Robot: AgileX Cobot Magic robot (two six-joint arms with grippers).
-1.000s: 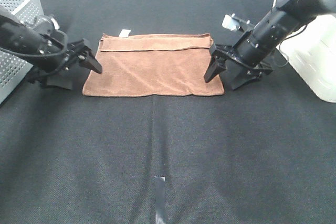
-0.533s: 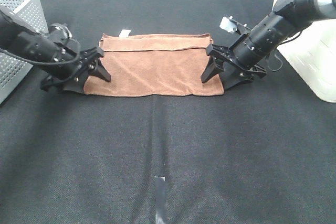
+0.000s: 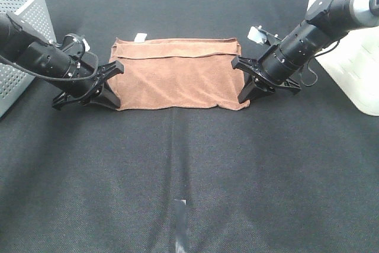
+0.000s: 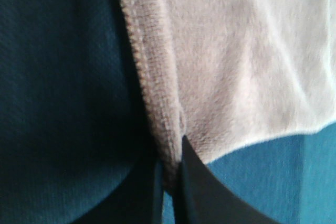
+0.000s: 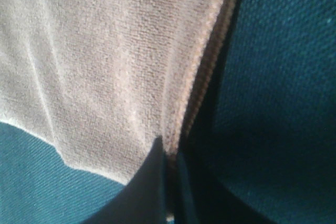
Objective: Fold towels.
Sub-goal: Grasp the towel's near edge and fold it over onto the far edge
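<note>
The reddish-brown towel (image 3: 177, 75) lies flat on the black cloth, its far long edge folded over as a narrow band, with a small white tag (image 3: 141, 37) at the far left corner. My left gripper (image 3: 113, 100) is at the towel's near left corner. In the left wrist view it (image 4: 170, 182) is shut on the stitched hem (image 4: 144, 77). My right gripper (image 3: 243, 98) is at the near right corner. In the right wrist view it (image 5: 170, 182) is shut on the hem (image 5: 202, 61). Both corners rest low on the cloth.
A grey perforated basket (image 3: 26, 7) stands at the far left, close behind my left arm. A white bin (image 3: 355, 69) stands at the right edge beside my right arm. A strip of grey tape (image 3: 180, 223) marks the cloth near the front middle.
Both grippers have moved inward and down onto the towel's near corners and closed on its side hems. The towel's near left corner has been drawn inward.
</note>
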